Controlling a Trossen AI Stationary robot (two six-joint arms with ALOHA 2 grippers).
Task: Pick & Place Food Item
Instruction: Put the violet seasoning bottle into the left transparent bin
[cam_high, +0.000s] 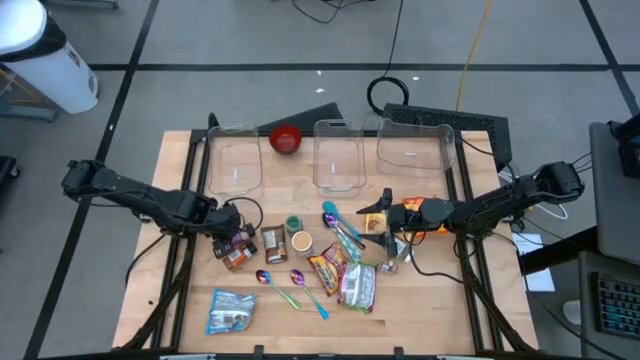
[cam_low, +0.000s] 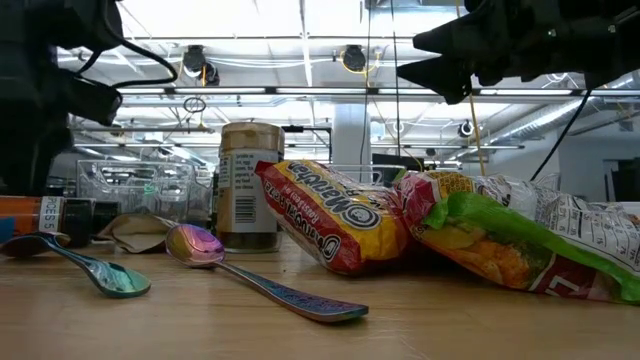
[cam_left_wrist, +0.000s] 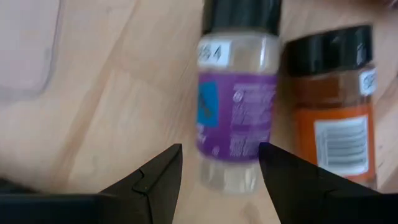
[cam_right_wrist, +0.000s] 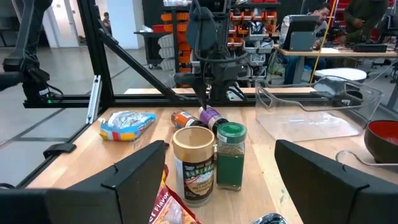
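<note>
A small clear bottle with a purple label and black cap (cam_left_wrist: 236, 106) lies on its side on the wooden table. An orange-labelled bottle (cam_left_wrist: 333, 118) lies right beside it. My left gripper (cam_left_wrist: 221, 155) points straight down over the purple bottle (cam_right_wrist: 211, 117), open, with one finger on each side of the bottle's body; I see no touch. My right gripper (cam_right_wrist: 217, 186) is held level above the table's right half (cam_high: 385, 225), open with nothing between its fingers, facing a tan-lidded jar (cam_right_wrist: 194, 165) and a green-lidded spice jar (cam_right_wrist: 230, 155).
Three clear containers (cam_high: 338, 152) and a red bowl (cam_high: 286, 139) stand along the far edge. Noodle packets (cam_high: 345, 278), iridescent spoons (cam_high: 290, 285) and a blue bag (cam_high: 230, 310) lie at the middle and near side. A brown packet lies close to the left gripper.
</note>
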